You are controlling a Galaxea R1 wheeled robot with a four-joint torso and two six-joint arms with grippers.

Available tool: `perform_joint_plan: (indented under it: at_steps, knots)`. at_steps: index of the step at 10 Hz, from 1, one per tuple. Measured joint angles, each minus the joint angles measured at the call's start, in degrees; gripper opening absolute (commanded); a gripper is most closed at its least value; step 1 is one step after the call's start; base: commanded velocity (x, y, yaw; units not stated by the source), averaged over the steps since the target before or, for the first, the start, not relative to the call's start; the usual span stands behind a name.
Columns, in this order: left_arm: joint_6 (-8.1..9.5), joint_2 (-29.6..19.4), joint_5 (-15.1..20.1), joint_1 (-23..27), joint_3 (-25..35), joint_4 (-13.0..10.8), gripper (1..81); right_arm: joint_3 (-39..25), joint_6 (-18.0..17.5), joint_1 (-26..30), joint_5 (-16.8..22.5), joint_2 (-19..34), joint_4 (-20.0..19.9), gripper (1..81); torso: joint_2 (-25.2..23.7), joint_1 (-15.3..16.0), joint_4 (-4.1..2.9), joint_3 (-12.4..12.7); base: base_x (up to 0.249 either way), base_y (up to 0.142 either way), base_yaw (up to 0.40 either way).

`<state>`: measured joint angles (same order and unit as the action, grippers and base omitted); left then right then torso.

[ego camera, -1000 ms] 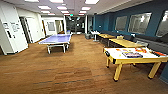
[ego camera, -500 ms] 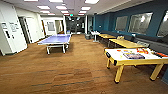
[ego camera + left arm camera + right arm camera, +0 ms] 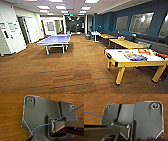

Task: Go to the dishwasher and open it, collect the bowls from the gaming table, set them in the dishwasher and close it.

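**Rolling through the games room, bowls not yet in hand**

Wide wood-look floor (image 3: 62, 75) ahead, blue table-tennis table (image 3: 56, 40) far across the room. Closer, at right: the gaming table (image 3: 120, 62), yellow sides, white top, coloured clutter toward its far end; bowls not clearly made out. No dishwasher here. Looks like the collecting leg, driving. Next: keep driving straight ahead. Pincers' opening: cannot tell, either wrist.

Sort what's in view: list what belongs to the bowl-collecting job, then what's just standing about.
Job:
gaming table, yellow sides, white top
coloured items on its top, too blurred to tell whether they are bowls

Standing about:
blue table-tennis table
yellow tables along the blue wall
white door
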<state>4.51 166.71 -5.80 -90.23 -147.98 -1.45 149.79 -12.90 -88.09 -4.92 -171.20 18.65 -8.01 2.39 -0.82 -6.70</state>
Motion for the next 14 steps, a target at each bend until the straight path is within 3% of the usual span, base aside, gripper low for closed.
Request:
perform_joint_plan:
  at_steps: [14]
  knots:
    - [-0.07,2.36,0.0,0.0,-2.9,0.0,81.1,0.0,0.02,0.0,0.0,-0.02,0.0,81.1,0.0,0.0,0.0,0.0,0.137,0.0,0.0]
